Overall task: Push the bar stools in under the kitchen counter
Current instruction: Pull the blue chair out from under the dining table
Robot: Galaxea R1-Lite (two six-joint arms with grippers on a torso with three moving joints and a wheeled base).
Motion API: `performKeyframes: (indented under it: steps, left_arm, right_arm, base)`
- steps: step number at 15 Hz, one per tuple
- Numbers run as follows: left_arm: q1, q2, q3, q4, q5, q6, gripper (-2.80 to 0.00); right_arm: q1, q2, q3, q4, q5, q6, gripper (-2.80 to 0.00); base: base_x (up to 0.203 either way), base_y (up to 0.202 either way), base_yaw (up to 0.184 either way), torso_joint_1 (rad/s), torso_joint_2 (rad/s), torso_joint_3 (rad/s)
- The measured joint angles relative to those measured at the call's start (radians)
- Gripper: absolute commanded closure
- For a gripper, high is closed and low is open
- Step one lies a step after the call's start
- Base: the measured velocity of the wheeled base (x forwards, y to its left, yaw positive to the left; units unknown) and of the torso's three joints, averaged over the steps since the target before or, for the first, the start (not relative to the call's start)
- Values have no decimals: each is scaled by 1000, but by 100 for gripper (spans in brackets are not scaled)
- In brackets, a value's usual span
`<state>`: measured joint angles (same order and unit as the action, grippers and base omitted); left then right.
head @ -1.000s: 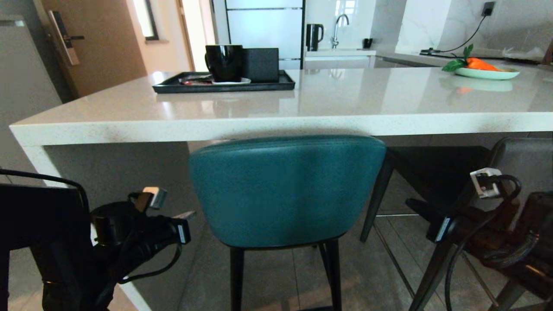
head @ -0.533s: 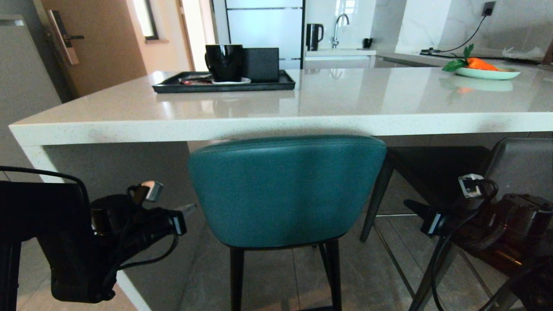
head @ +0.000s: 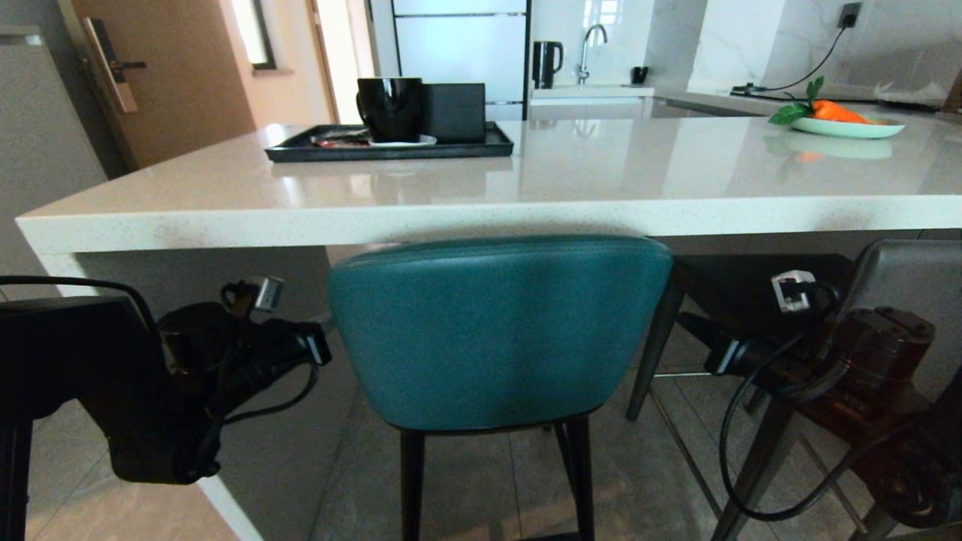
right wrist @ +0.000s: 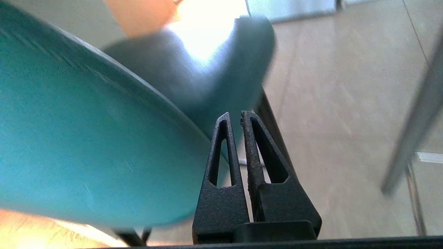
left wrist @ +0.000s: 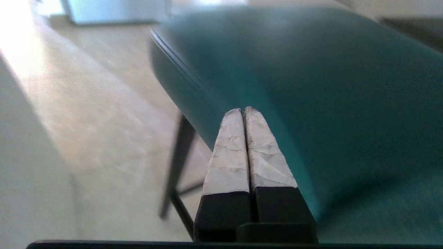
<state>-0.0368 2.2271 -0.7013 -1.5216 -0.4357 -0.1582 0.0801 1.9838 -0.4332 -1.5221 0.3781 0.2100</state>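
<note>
While glossy white desk (head: 481,214) spans a tiled kitchen, teal stool (head: 496,330) tucked beneath its edge, left tool (left wrist: 244,112) closed at stool's 9 o'clock, right tool (right wrist: 235,119) closed at 3 o'clock, grey stool (head: 913,282) further right.

You're in a home kitchen: a glossy white stone bench (head: 526,180) carries a tray (head: 387,146) with a black mug (head: 388,109), a tap (head: 591,45) and kettle (head: 547,64) stand behind, and a teal bar stool (head: 496,330) sits on the tiled floor (head: 646,481).
</note>
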Motion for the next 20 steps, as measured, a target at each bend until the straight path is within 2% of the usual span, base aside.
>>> performKeyframes:
  steps: [1, 4, 8, 10, 14, 20]
  left_arm:
    - [0, 13, -21, 0, 20, -1, 0]
    - [-4, 34, -45, 0, 25, 0, 0]
    - [-34, 40, -54, 0, 26, -2, 0]
    - [-54, 39, -57, 1, 29, -2, 0]
    - [-111, 37, -67, 1, 83, -1, 0]
    - [-166, 10, -59, 6, 84, 1, 0]
  right_arm:
    - [8, 6, -30, 0, -8, 0, 0]
    - [20, 28, -96, 0, -74, 0, 0]
    - [52, 66, -158, 0, -78, 1, 0]
    - [106, 74, -168, 1, -82, 1, 0]
    - [209, 91, -181, -5, -139, -26, 0]
    - [229, 89, -112, -14, -146, -28, 0]
  base:
    - [0, 0, 0, 0, 0, 0]
    - [0, 0, 0, 0, 0, 0]
    - [0, 0, 0, 0, 0, 0]
    - [0, 0, 0, 0, 0, 0]
    - [0, 0, 0, 0, 0, 0]
    - [0, 0, 0, 0, 0, 0]
